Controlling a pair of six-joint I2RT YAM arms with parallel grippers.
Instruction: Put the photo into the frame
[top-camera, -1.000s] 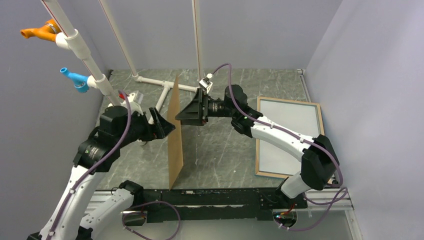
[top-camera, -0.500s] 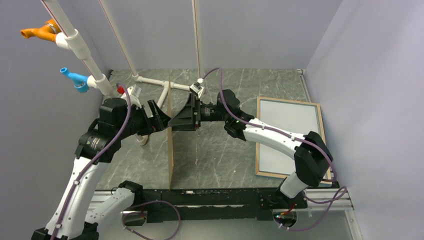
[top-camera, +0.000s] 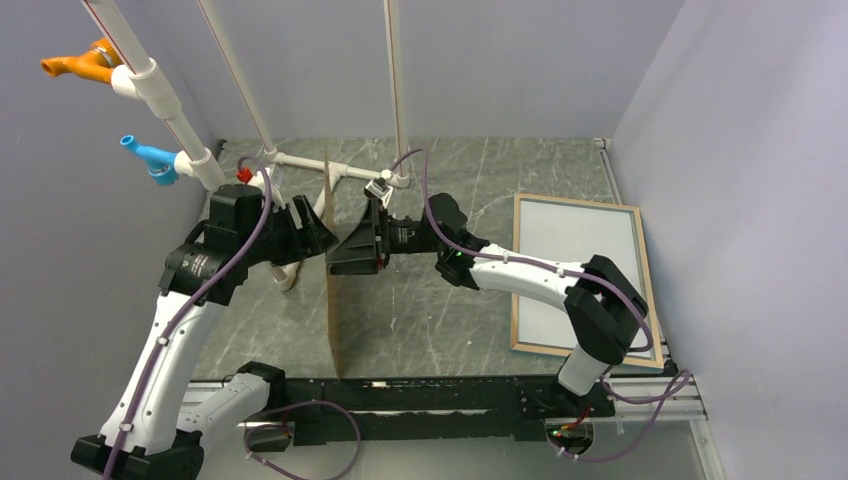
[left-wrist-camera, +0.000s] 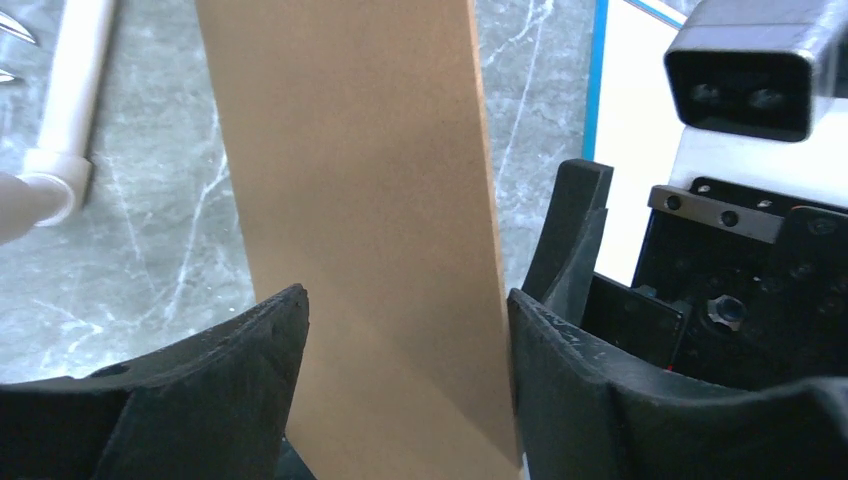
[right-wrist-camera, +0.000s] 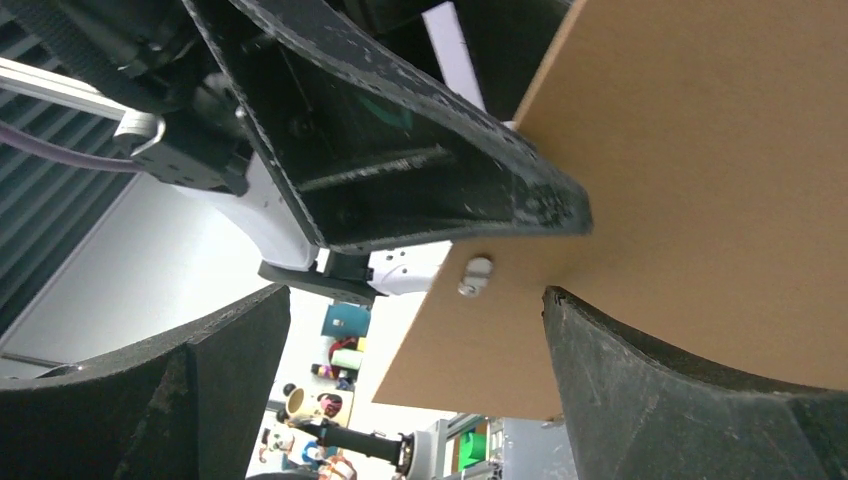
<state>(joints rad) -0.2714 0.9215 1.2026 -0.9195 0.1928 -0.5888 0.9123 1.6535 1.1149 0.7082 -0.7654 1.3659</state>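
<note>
A plain brown backing board stands on edge in the middle of the table. My left gripper is against its left face and my right gripper against its right face. In the left wrist view the board fills the gap of the open left gripper. In the right wrist view the board's corner lies between the jaws of the open right gripper. The frame lies flat at the right, light wood up, with a plain pale surface inside. The photo's print is out of view.
A white pipe rack stands at the back left, with an orange piece and a blue piece on its poles. Grey walls close in both sides. A black rail runs along the near edge.
The board has shifted left and gone from leaning to nearly upright. Both grippers moved left with it, the right arm stretching farther across. The left jaws narrowed slightly.
</note>
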